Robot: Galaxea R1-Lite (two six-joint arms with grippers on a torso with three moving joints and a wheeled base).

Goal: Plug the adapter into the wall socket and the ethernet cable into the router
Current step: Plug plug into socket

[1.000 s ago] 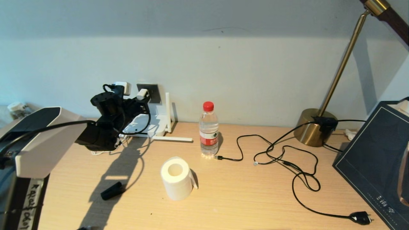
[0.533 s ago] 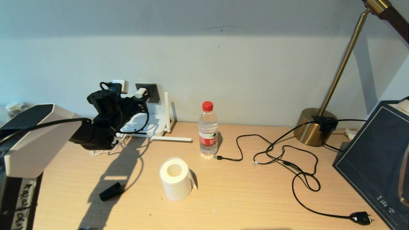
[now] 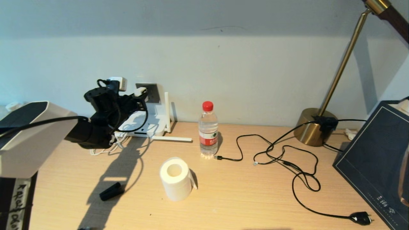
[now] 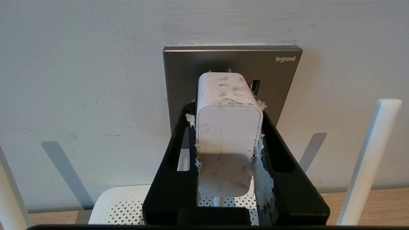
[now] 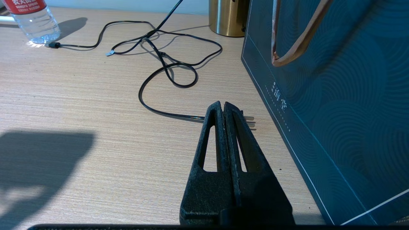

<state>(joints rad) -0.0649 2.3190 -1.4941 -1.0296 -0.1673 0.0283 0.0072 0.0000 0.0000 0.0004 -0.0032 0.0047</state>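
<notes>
Adapter [image 4: 228,127] clamped in my left gripper [image 4: 228,150], prongs just at the wall socket [image 4: 281,80], not seated. Next: straight push in, then release. Right gripper [image 5: 223,110] parked, closed empty, low over the desk by the blue bag [image 5: 335,95].

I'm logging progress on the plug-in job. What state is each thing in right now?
adapter: clamped in the left gripper, prongs at the wall socket, not fully seated.
router: on the desk below the socket, one antenna lying flat.
right gripper: shut, empty, above the desk.
water bottle: upright, capped.
paper roll: standing on end.
two-pin plug: loose on the desk.
</notes>
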